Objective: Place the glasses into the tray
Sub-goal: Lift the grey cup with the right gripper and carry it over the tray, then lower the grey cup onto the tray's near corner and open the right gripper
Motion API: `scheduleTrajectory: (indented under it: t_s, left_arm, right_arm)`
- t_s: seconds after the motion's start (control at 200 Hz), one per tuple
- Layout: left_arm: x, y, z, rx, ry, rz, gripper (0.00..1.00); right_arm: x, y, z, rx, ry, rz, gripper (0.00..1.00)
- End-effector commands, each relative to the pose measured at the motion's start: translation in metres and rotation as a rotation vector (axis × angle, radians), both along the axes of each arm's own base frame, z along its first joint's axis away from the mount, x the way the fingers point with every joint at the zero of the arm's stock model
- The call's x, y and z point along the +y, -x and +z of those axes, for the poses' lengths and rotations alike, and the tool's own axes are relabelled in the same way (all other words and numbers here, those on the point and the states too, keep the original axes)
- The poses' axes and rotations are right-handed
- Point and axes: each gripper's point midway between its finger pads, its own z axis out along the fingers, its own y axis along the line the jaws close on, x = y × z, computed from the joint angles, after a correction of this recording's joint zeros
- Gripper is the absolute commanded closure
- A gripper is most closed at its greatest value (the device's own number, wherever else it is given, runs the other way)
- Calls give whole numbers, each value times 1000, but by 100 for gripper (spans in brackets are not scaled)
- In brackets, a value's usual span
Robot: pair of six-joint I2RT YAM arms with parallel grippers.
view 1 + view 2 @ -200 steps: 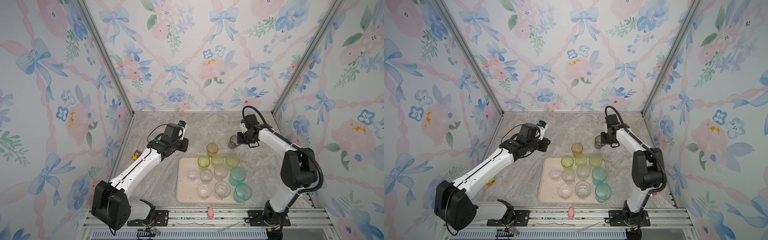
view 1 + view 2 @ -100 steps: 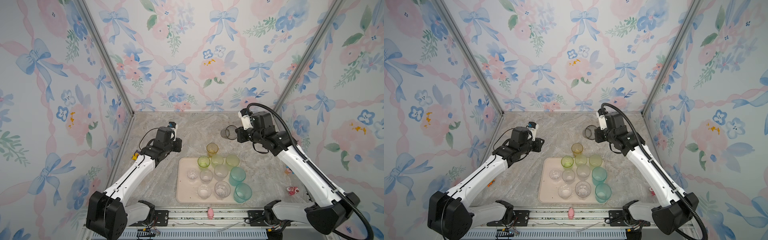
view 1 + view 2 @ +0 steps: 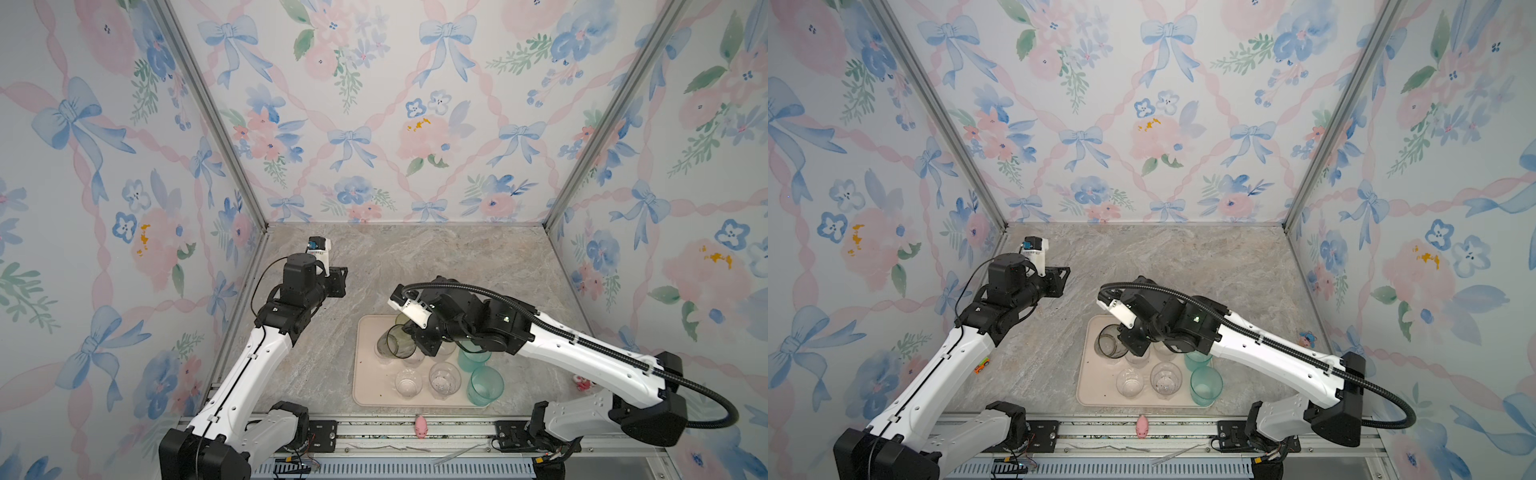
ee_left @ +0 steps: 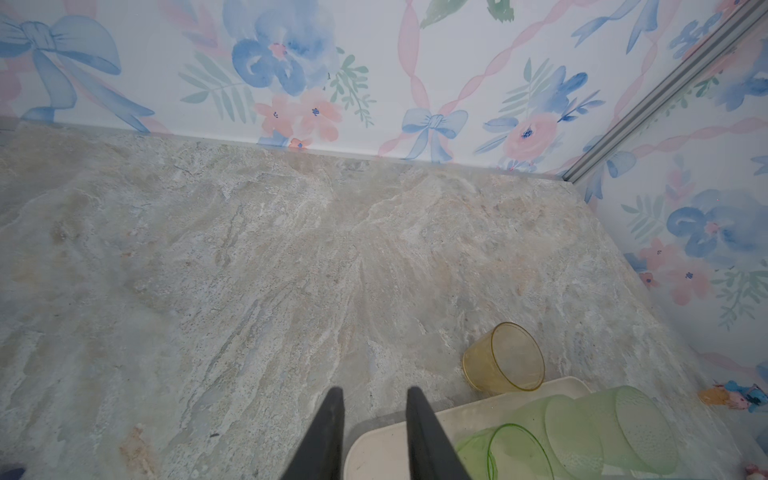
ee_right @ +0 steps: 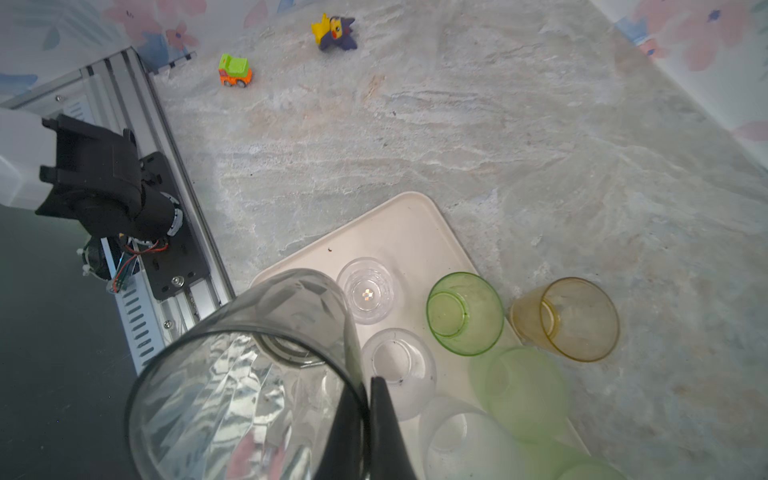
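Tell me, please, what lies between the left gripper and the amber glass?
Only bare marble tabletop, as the left wrist view shows: nothing stands between the open left gripper and the amber glass beside the tray.

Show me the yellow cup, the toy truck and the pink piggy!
yellow cup (image 5: 565, 320), right wrist view, in its open mouth.
toy truck (image 5: 235, 66), right wrist view, on its green top.
pink piggy (image 3: 421, 427), a top view, on its body.

Both top views look down from high at the front; both wrist views, close, share the tray (image 5: 399, 232)
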Motion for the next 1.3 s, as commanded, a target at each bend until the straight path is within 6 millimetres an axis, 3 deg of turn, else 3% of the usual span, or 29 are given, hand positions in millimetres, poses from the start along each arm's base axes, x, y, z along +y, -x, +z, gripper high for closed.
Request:
scheduleTrajectory:
  t_s: [0.0,0.125,0.355,0.4,0.82,1.291]
  left_arm:
    - [-3,3,-2,6,27,-20,71]
    - [-4,3,-2,6,27,-26,71]
    - [-4,4,-3,8,20,-29,71]
    - [-4,4,-3,8,20,-32,71]
    - [-6,2,-6,14,8,-46,69]
    - [-5,0,-11,24,-6,-48,69]
  right_arm:
    - [18,17,-10,9,45,59,100]
    - [35,29,-29,49,79,107,100]
    - [47,43,-53,91,157,149,100]
    - [49,42,-67,105,196,148,100]
    - [60,43,-114,162,329,180,100]
    - [67,25,-139,196,355,166,100]
